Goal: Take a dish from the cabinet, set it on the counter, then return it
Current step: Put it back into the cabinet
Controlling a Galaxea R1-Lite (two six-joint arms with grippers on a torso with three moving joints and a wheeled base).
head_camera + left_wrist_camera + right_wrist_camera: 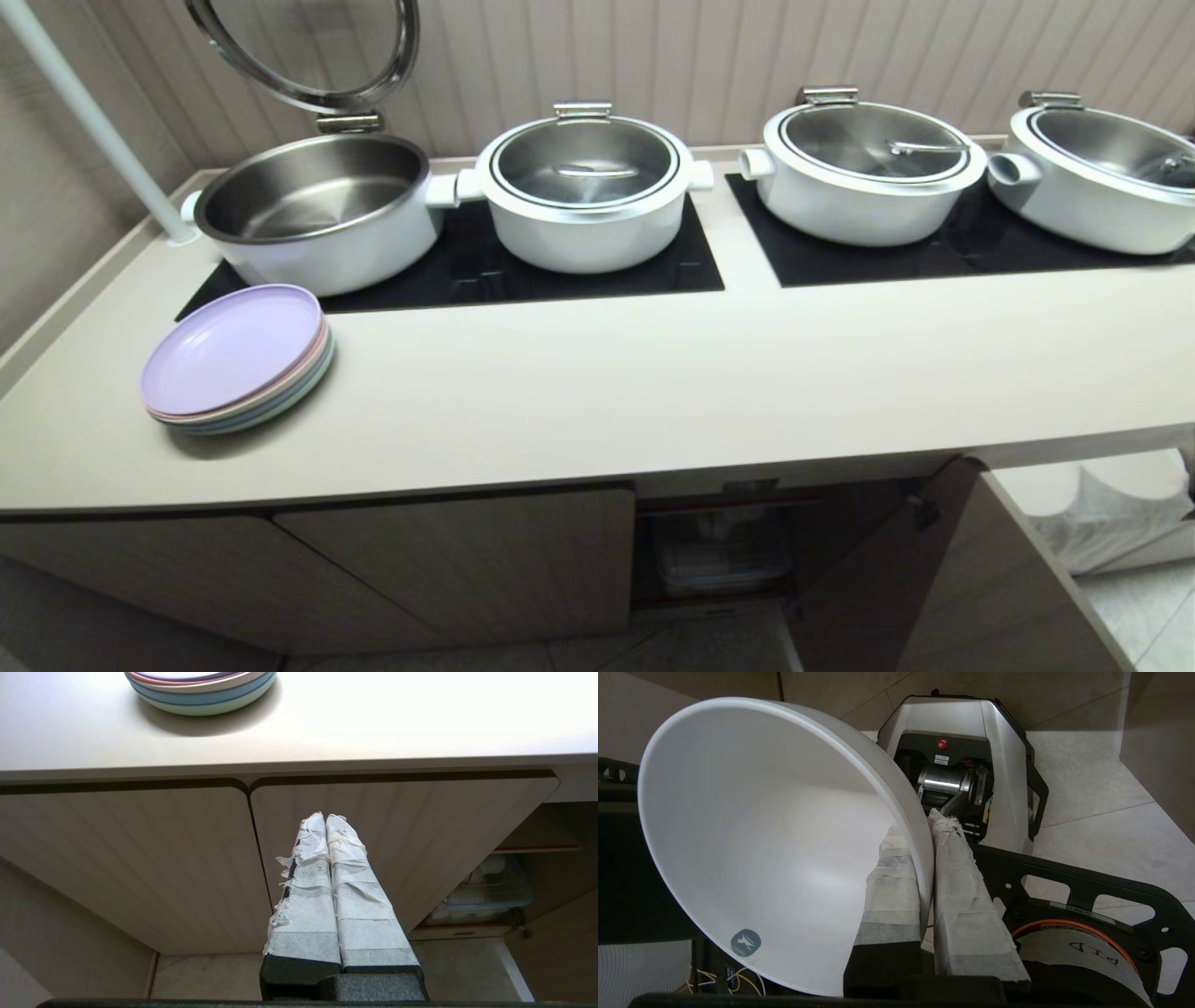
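In the right wrist view my right gripper (920, 826) is shut on the rim of the dish (761, 826), a plain white bowl tipped on its side, one finger inside and one outside. It hangs low over the tiled floor, beside my own base (962, 765). The cabinet (719, 551) stands open under the counter (653, 392), its door (887, 560) swung out; a clear bin of white bowls (486, 891) sits on its red-edged shelf. My left gripper (325, 817) is shut and empty, parked facing the closed cabinet doors. Neither arm shows in the head view.
A stack of pastel plates (238, 359) lies at the counter's left. Several white pots (583, 187) sit on black cooktop panels (485, 266); the leftmost pot (317, 210) has its lid raised. A white pole (93, 121) stands at the far left. White-wrapped stacks (1111, 513) fill a niche at right.
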